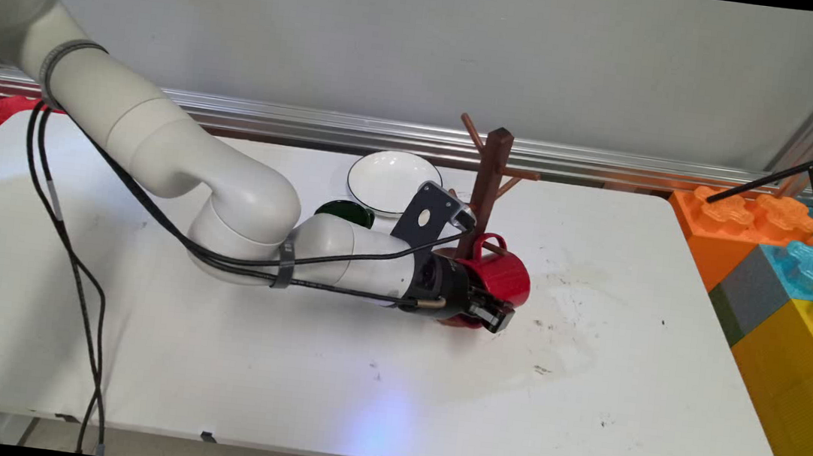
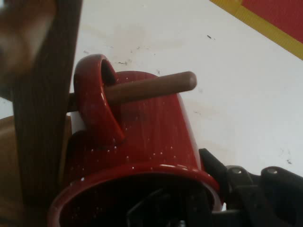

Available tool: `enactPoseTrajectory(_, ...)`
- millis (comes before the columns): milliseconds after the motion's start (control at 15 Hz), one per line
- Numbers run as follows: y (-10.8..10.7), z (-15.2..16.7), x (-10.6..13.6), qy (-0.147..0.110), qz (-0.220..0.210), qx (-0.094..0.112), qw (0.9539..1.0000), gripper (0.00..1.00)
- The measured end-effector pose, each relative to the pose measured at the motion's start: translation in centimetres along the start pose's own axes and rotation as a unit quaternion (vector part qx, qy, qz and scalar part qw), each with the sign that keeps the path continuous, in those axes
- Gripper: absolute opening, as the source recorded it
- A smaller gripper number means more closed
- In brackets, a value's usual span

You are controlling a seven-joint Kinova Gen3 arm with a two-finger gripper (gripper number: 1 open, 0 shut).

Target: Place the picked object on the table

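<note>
spanning most of the main view, a white table (image 1: 286, 366) is seen with coloured blocks (image 1: 788, 260) stacked off its right end. across the table from the left the arm (image 1: 229, 194) is stretched low, with black cables (image 1: 65, 245) hung from it. a brown wooden mug tree (image 1: 491, 176) is stood right of the table's middle, toward the far side. a white bowl (image 1: 393, 180) is set left of the tree, and a dark green cup (image 1: 345, 212) just near of the bowl. a red mug (image 1: 500, 272) is hung by its handle (image 2: 97, 101) on a low peg (image 2: 151, 87) of the tree, tilted on its side. the gripper (image 1: 492, 311) is clamped on the mug's rim, one finger (image 2: 251, 189) outside the wall, the other inside.
</note>
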Motion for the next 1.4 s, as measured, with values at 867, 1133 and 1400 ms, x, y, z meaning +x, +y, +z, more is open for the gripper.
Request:
enactPoseTrajectory(867,1.6,-2.3,1.0,0.006,0.005,-0.030,0.9995,0.00)
enactPoseTrajectory(1133,2.5,-3.3,1.4,0.008,0.011,-0.047,0.9988,0.00)
enactPoseTrajectory(1400,3.3,-4.4,1.7,0.010,0.019,-0.064,0.9977,0.00)
